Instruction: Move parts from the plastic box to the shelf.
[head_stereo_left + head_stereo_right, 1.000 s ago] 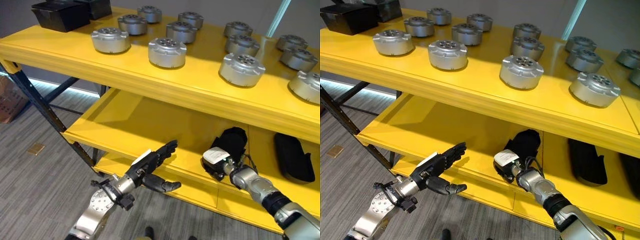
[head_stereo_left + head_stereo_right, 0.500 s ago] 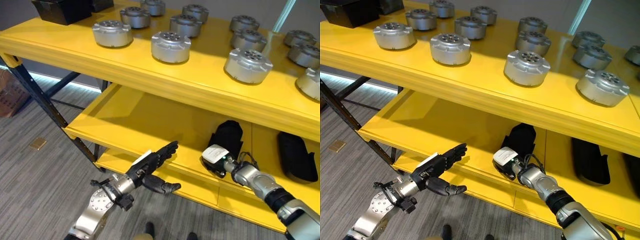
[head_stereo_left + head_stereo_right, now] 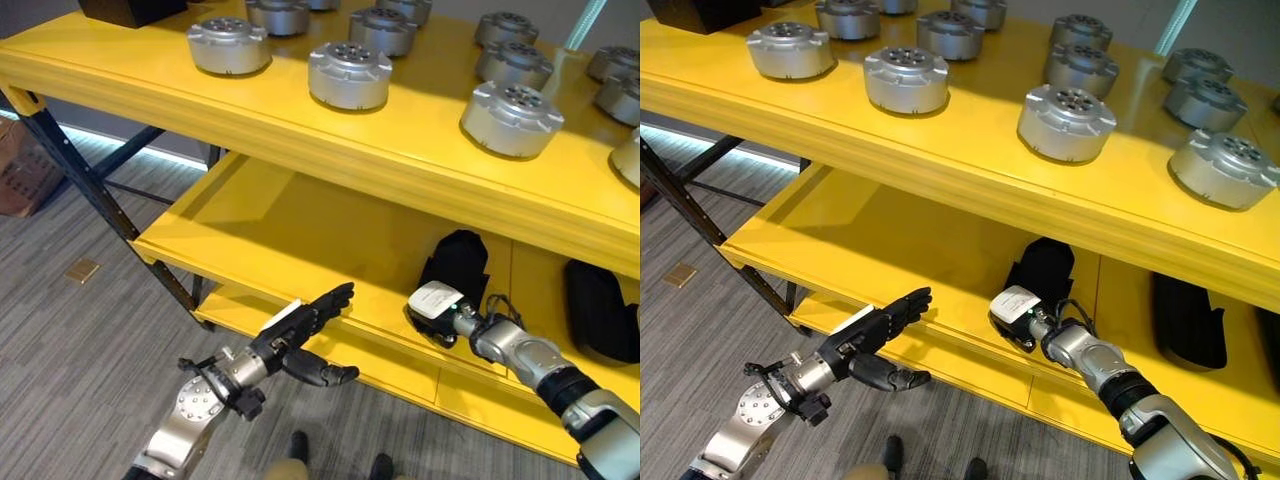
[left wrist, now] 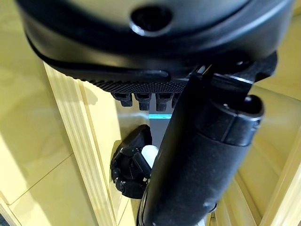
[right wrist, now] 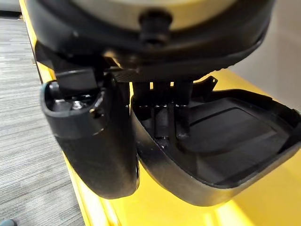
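Shelf: a yellow shelf [image 3: 300, 130] stood across the scene, with a top board and a lower board [image 3: 270, 230] beneath it.
Parts: round silver parts sat in rows on the top board, among them one [image 3: 349, 74] toward 12 o'clock and another [image 3: 511, 117] toward 1 o'clock; all stood apart from one another.
Black tray: a shallow black plastic tray [image 5: 221, 141] lay on the lower board at about 3 o'clock from the scene's middle; seen from the head it showed as a dark shape [image 3: 1043, 272] under the top board.
Second tray: another black tray [image 3: 1188, 320] lay farther along the lower board toward 3 o'clock, well apart from the first.
Right hand: the right hand [image 3: 436, 308] was at the near rim of the black tray, its fingers [image 5: 164, 106] reaching inside; I cannot tell whether they were curled or straight, and no part was seen in them.
Left hand: the left hand [image 3: 300, 335] hovered at about 7 o'clock, just before the lower board's front edge, fingers straight and spread, thumb apart, holding nothing.
Floor: grey carpet [image 3: 70, 360] lay below.
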Controlling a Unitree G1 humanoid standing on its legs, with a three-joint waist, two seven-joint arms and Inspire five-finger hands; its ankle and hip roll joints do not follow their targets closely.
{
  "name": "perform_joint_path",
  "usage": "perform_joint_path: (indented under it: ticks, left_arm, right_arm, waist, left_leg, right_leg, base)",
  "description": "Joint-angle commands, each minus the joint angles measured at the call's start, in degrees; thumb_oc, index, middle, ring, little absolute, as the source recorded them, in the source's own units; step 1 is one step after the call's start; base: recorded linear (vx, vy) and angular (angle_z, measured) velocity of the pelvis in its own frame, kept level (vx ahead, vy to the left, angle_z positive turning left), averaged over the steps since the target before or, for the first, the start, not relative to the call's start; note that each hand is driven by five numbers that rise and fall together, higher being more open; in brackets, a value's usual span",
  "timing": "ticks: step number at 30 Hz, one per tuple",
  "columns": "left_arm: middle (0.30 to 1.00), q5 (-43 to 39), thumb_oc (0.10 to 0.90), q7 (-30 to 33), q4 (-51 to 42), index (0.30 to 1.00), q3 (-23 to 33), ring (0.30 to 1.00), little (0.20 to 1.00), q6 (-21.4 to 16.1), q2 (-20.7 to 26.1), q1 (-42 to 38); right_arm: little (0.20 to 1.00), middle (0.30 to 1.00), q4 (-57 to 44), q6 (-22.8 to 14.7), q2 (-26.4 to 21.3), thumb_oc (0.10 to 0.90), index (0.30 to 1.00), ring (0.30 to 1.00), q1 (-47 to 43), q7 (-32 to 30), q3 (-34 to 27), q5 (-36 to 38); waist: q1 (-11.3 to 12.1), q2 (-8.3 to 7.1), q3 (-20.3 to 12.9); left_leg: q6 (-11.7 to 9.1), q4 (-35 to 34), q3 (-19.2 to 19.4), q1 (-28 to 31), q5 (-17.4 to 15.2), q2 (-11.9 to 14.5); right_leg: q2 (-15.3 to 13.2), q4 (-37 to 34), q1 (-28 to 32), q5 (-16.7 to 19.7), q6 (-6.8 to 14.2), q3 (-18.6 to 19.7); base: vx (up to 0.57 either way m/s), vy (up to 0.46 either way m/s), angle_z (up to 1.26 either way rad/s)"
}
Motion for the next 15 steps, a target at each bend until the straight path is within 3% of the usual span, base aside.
perform_joint_path:
  ticks: [1, 15]
  left_arm:
    - [1.000, -2.5, 0.900, -0.4, -6.7, 1.000, 1.2, 1.000, 1.000, -5.1, -0.9, -4.5]
    - [1.000, -2.7, 0.900, 0.8, -6.7, 1.000, 0.8, 1.000, 1.000, -5.4, -1.2, -4.7]
  right_arm:
    - [1.000, 1.000, 10.5, 8.7, -6.0, 0.900, 1.000, 1.000, -5.0, 0.5, 2.2, -2.3]
    - [1.000, 1.000, 7.9, 10.2, -7.2, 0.900, 1.000, 1.000, -4.9, 0.7, 1.4, -3.5]
  waist:
    - [1.6, 1.03, -0.4]
    - [0.1, 1.39, -1.4]
  left_leg:
    - [-1.1, 5.9, 2.9, -0.2, -7.7, 4.1]
    - [-1.2, 4.9, 3.6, 1.3, -7.7, 4.0]
  right_leg:
    - [-0.7, 5.9, -2.2, -4.8, 0.7, -0.9]
    - [-0.9, 5.5, -1.7, -4.8, 0.7, -0.5]
  base:
    - [0.00, 0.000, 0.00]
    - [0.00, 0.000, 0.00]
